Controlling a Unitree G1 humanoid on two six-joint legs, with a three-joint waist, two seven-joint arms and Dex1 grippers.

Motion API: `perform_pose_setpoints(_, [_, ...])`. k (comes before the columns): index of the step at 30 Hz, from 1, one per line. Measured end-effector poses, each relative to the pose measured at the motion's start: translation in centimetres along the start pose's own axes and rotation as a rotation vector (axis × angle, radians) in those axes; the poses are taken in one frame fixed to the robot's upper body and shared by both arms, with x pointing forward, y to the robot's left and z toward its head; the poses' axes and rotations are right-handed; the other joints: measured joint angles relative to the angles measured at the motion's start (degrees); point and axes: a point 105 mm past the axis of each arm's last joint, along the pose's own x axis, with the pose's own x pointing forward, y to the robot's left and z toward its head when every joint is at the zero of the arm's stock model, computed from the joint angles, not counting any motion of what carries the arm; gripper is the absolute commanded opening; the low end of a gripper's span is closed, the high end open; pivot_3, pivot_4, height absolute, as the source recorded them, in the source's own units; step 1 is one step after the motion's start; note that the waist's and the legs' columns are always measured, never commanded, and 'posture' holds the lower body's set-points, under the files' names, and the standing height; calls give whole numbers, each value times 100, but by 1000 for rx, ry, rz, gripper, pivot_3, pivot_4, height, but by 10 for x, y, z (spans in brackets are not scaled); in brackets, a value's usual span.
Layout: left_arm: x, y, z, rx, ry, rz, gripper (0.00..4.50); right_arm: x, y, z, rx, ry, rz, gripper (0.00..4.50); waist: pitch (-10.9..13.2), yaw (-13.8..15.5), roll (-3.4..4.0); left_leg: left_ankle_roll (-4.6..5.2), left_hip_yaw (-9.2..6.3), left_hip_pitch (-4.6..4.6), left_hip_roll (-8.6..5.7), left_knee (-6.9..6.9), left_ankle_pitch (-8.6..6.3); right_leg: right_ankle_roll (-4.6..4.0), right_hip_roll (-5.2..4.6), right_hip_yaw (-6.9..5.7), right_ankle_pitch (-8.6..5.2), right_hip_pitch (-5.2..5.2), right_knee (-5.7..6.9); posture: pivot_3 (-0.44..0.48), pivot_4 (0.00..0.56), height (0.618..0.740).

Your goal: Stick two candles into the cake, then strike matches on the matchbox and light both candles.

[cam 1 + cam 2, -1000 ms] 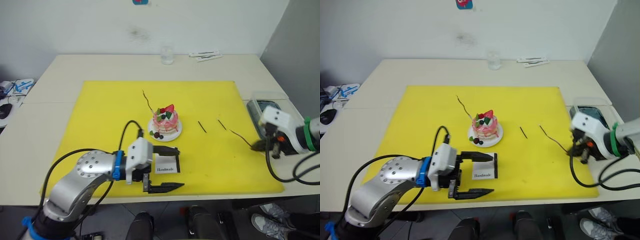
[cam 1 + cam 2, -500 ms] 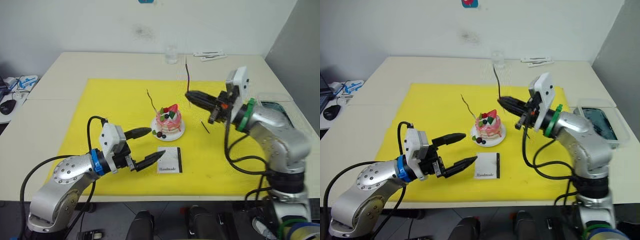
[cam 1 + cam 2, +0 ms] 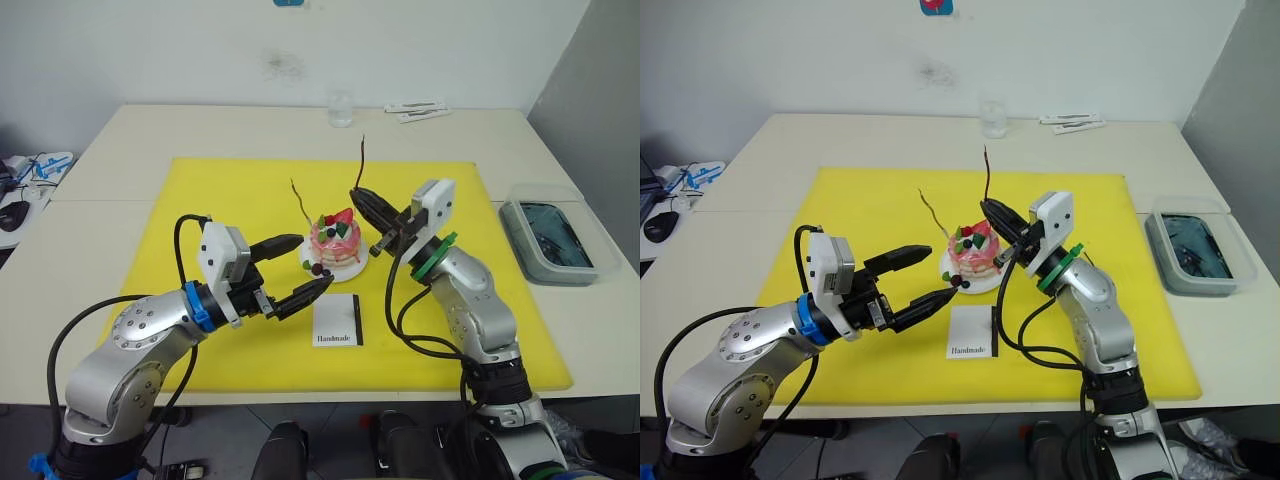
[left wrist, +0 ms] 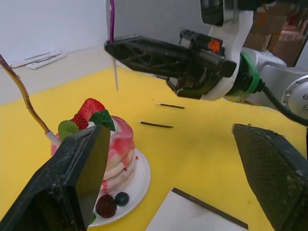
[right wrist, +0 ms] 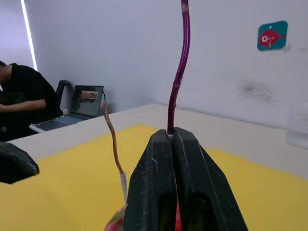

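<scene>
The cake [image 3: 336, 245] sits on its white plate mid yellow mat [image 3: 200, 190], between our two sets of jaws. One candle [image 3: 300, 203] is already stuck in it, rising from the cake's side nearest our left arm and leaning away from the right one. The 2nd candle [image 3: 360, 165] is in our right gripper [image 3: 358, 193], jaws pressed together on its lower part; most of the stick stands up above the jaws, and the pale tip pokes down below them, just over the strawberry side of the cake, not touching yet as far as we can judge. Our left gripper [image 3: 308, 266] has its jaws wide apart, holding nothing, hovering beside the plate w/ the cake's front edge just past the fingertips. The matchbox [image 3: 338, 322] lies flat on the mat, near the left jaws' lower finger, "Handmade" face up. Both matches [image 4: 156, 125] lie on the mat beyond the right jaws, apart from each other, untouched.

Progress, as we read it: candle 1 in, candle 2 about to go in. Left: seat candle 2, pick a match, strike on the black strip, light both. So under halfway; no flame anywhere.
</scene>
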Motion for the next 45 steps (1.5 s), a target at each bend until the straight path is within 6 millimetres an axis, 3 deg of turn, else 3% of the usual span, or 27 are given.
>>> perform_pose_setpoints(16, [-9,4,3,5,-41,60,4500,1,-3,-24,3,3,-58,83,1,-2,1,0,1,1,0,1,0,-1,0,1,0,0,0,0,150,740])
perform_pose_setpoints(37, [-9,1,9,65,-33,27,4500,2,-5,-29,-31,5,-65,83,1,-3,2,0,0,1,0,-2,0,-3,0,1,-1,0,-1,0,150,740])
perform_pose_setpoints(45, [-9,1,10,67,-35,25,4500,-4,-3,-40,-36,31,-83,83,1,-3,2,0,1,1,0,-3,0,-3,0,1,-1,0,-1,0,150,740])
